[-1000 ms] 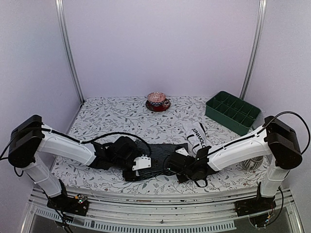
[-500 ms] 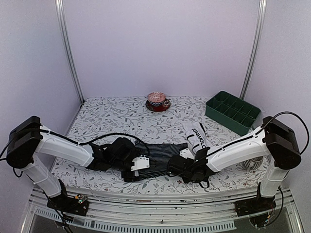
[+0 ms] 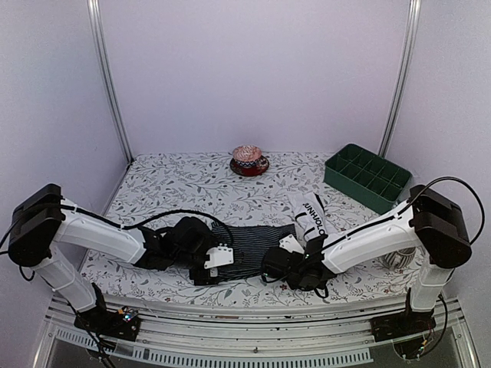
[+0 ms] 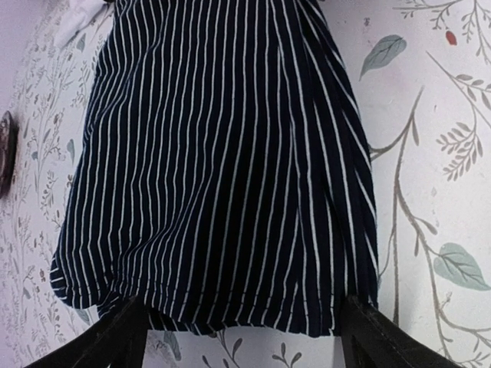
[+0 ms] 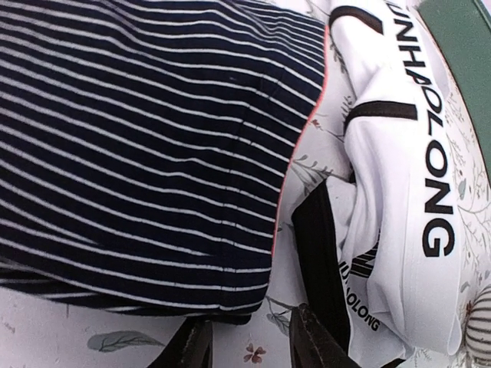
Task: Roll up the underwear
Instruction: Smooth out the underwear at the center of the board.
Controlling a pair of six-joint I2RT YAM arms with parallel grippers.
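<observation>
Black striped briefs [image 4: 215, 169] lie spread flat on the floral-print table cover [image 4: 430, 192], thin pale stripes running away from the camera. Left gripper [image 4: 249, 345] sits at the near hem, jaws wide apart, one finger at each corner. White cloth [image 4: 80, 19] shows top left.

Striped briefs [image 3: 249, 247] flat — white pair [image 3: 311, 217] beside.

Left arm [image 3: 100, 234] low, jaws wide; right arm [image 3: 368, 238] low, jaws narrow.
</observation>
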